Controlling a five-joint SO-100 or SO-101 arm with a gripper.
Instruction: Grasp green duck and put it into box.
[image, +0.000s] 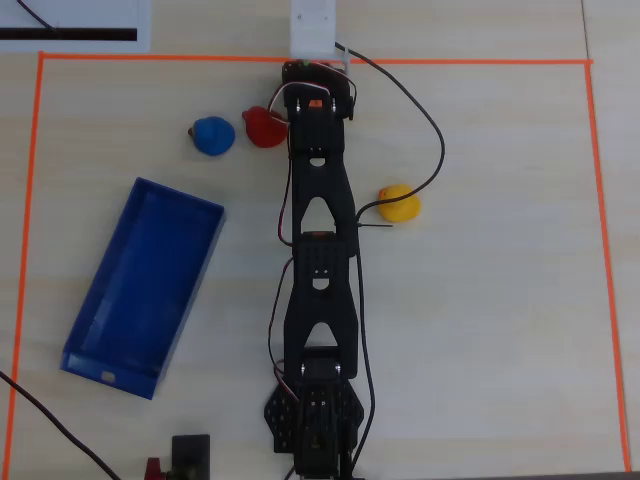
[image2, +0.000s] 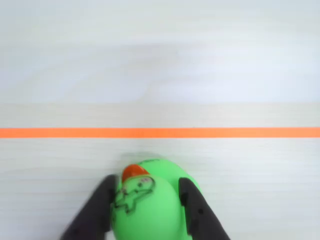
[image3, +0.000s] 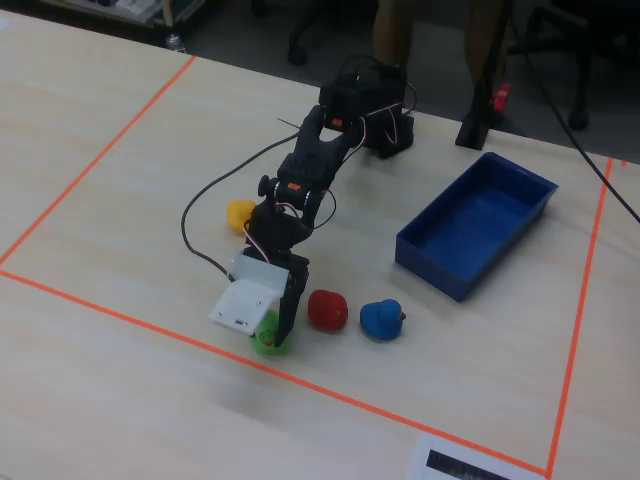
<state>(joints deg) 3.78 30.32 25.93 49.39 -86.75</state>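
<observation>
- The black arm (image: 318, 270) stretches from the table's bottom edge up the middle to the top tape line (image: 180, 59).
- The wrist end sits at the top tape; the fingers are hidden beneath it.
- A red duck (image: 262, 127) touches the arm's left side near the top edge.
- A blue duck (image: 212, 135) sits just left of the red one.
- A yellow duck (image: 398, 204) lies right of the arm, beside a black cable (image: 432, 130).
- The blue box (image: 100, 320) lies tilted toward the bottom-left corner.

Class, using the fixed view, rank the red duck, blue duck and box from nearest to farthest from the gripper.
1. Red duck, just right of the gripper.
2. Blue duck, right of the red one.
3. Box, farther off at upper right.
</observation>
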